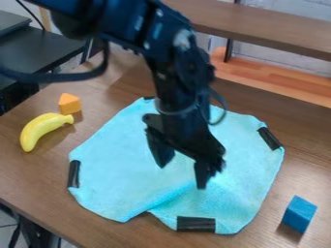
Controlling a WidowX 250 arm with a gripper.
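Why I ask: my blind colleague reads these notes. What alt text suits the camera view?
Black robot gripper hanging open above a light-blue cloth with black tape at its edges, on a wooden table; a yellow banana and an orange block at the picture's left, a blue block at lower right.

Readable text: none | Numbers: none | Labels or signs: none that I can read around my tool [182, 173]

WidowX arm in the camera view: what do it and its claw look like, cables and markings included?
Black arm, bluish sheen, chunky jointed segments, small pale marks up top. Thick dark cable loops off one side; thinner cable curls by the wrist. Claw: black, two blunt fingers.
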